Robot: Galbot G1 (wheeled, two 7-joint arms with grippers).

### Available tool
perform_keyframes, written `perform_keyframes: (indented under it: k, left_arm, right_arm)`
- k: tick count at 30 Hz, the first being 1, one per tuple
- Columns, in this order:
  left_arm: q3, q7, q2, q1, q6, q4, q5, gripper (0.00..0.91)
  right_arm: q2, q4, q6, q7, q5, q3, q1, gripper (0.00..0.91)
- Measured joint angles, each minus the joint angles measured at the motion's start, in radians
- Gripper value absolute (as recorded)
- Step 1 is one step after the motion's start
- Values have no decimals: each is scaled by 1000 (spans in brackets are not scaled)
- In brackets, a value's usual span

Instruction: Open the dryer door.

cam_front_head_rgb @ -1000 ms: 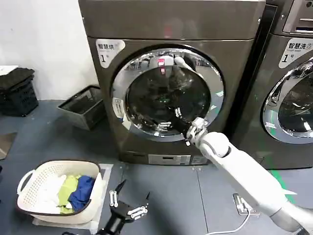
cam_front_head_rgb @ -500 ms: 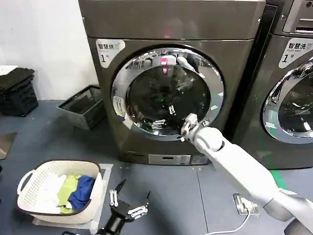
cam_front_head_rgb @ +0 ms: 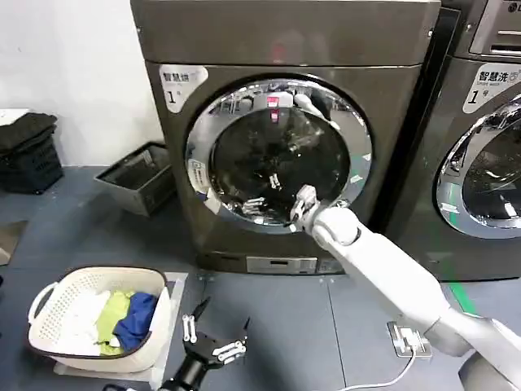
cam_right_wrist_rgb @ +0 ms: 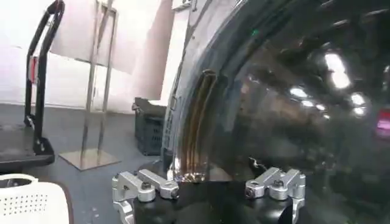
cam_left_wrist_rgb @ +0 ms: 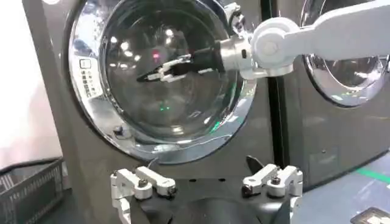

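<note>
Dryer (cam_front_head_rgb: 285, 49) filled the middle of the head view, second machine (cam_front_head_rgb: 488, 122) just to its right, laundry basket (cam_front_head_rgb: 98, 318) on the floor at lower left. Dryer door (cam_front_head_rgb: 281, 155) sat in the dryer's front, looked closed or at most barely cracked; can't tell from these views whether the latch had released. Right arm was stretched across to it, right gripper (cam_front_head_rgb: 273, 193) up against the lower part of the glass, jaws spread wide and holding nothing. Key relation: door was straight ahead of the right jaws, chrome ring curving off to their side in the right wrist view (cam_right_wrist_rgb: 195, 115), so the next move probably needs the jaws shifted sideways onto the ring's edge or a handle before any pull. Right arm was by far the nearer one. Left gripper (cam_front_head_rgb: 213, 346) was parked low near the floor, jaws wide, empty, facing the door from well back (cam_left_wrist_rgb: 207, 182). Versus a second ago: right gripper had slid leftward across the glass, toward the ring's left side; door looked unchanged.
</note>
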Motion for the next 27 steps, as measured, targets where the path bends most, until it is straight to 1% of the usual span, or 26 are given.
perform_keyframes:
  k: [17, 27]
  left_arm:
    - [1, 1, 1, 0, 0, 1, -2, 907]
    - [0, 1, 1, -3, 0, 0, -4, 907]
  right_arm:
    - [93, -64, -3, 2, -5, -32, 42, 907]
    - [128, -102, -3, -37, -3, -51, 69, 907]
